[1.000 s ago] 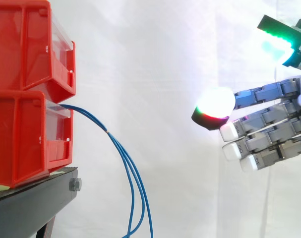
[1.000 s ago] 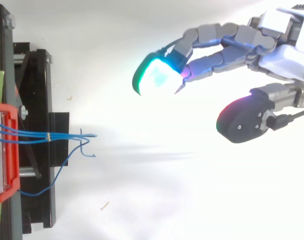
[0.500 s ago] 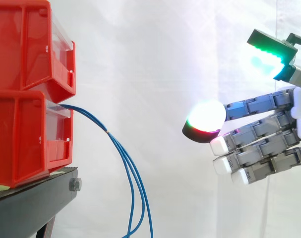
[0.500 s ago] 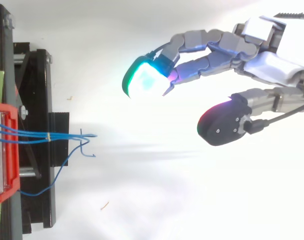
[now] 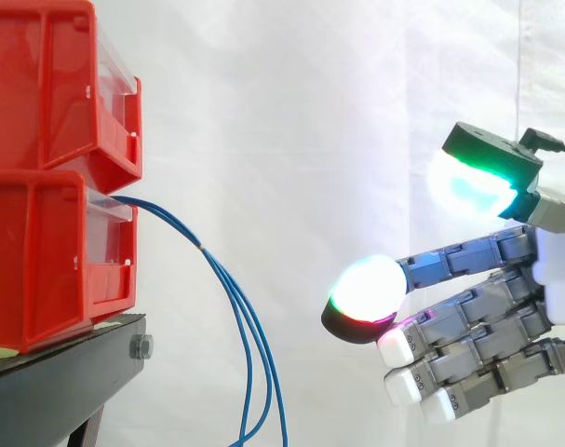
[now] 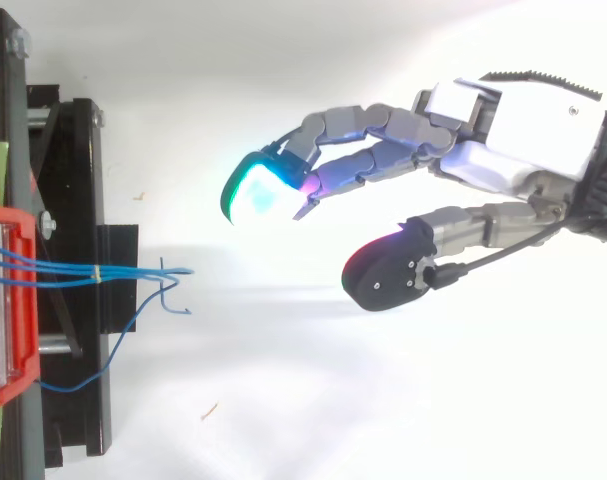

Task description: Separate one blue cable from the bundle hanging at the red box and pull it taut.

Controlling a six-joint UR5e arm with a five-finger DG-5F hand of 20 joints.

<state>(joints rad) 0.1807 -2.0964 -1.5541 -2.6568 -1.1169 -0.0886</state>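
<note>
The blue cables come out of the front of the lower red box as a bundle, run a short way level, then bend down and hang in front of the white curtain. A small pale tie holds them together just past the bend; below it the strands fan out a little and drop out of the side view at the bottom. From above, three strands leave the box and meet at the tie, and past it the loose ends curl near each other, while one strand swings back in a wide loop toward the black stand. The lower box sits on this stand, and an upper red box is stacked on top of it

The hand is off to the right, well apart from the cables and touching none of them. In the side view it sits lower than the mouth of the box, about level with the hanging part of the bundle. Its fingers reach out toward the boxes, only lightly bent, with the thumb spread away from them, so the hand is wide and holds nothing. One pad glows white with a red and green rim, another green and cyan
</note>
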